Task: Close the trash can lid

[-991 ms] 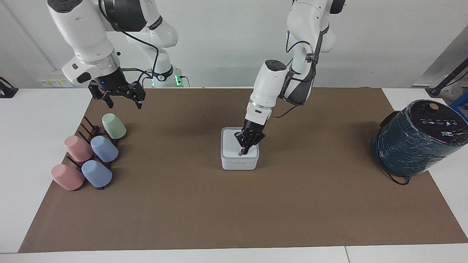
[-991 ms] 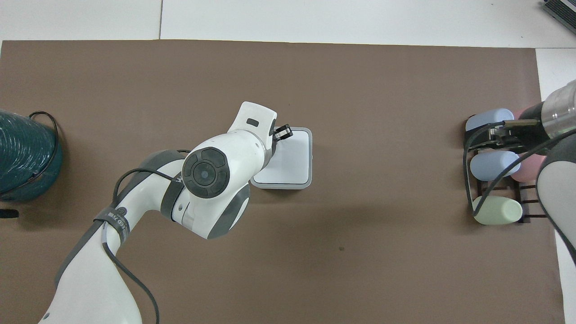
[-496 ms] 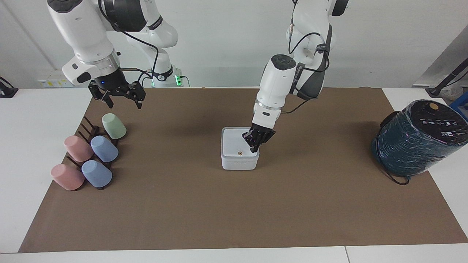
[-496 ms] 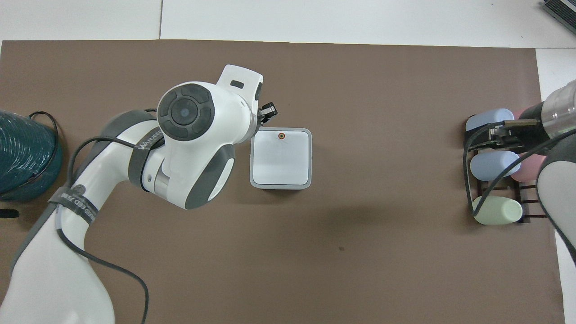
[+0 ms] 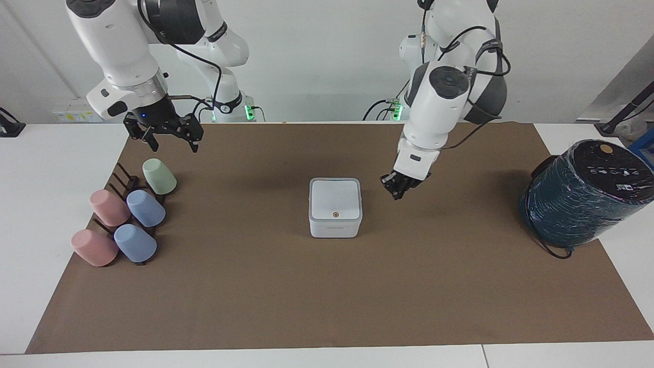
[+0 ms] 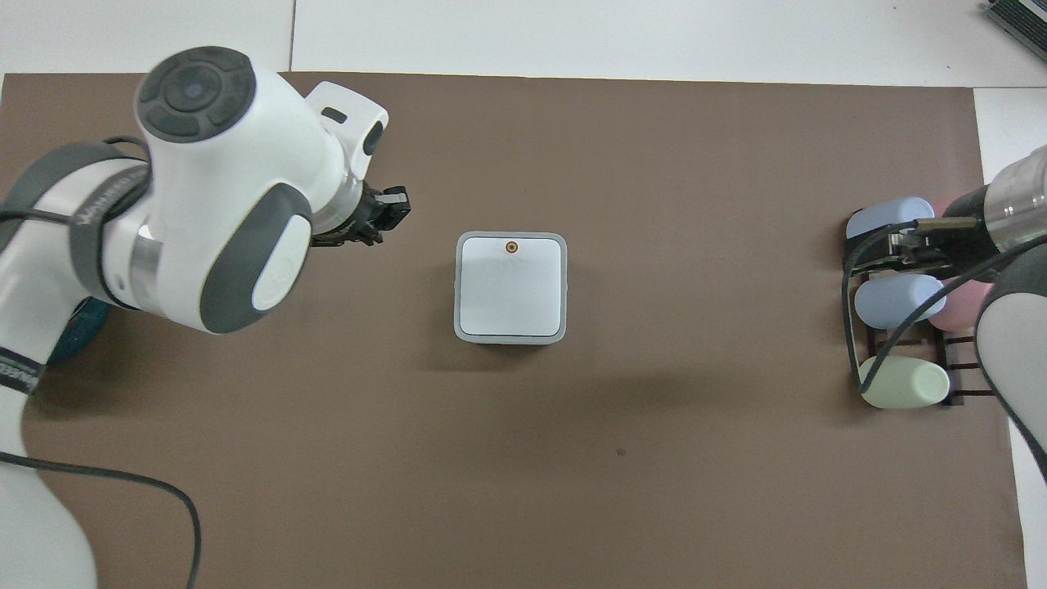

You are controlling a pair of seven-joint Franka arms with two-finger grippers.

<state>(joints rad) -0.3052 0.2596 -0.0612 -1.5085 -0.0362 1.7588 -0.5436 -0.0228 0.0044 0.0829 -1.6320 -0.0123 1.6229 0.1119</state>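
Observation:
The trash can [image 5: 334, 227] is a small white square box in the middle of the brown mat. Its lid [image 5: 334, 198] lies flat on top, with the orange dot on the edge farthest from the robots; the overhead view [image 6: 511, 286] shows the lid square on the box. My left gripper [image 5: 398, 192] is shut and empty. It hangs in the air over the mat beside the can, toward the left arm's end, and touches nothing; it also shows in the overhead view [image 6: 397, 214]. My right gripper [image 5: 173, 147] is open and waits above the cup rack.
A dark rack [image 5: 125, 181] with several pastel cups, such as a green one [image 5: 159, 176], stands at the right arm's end. A large dark teal cylinder [image 5: 585, 191] with a cable stands at the left arm's end. The brown mat [image 5: 327, 296] covers the table.
My left gripper has lifted off the lid's orange-dot edge and swung away toward the left arm's end. The lid stays flat on the can. The right arm has not moved.

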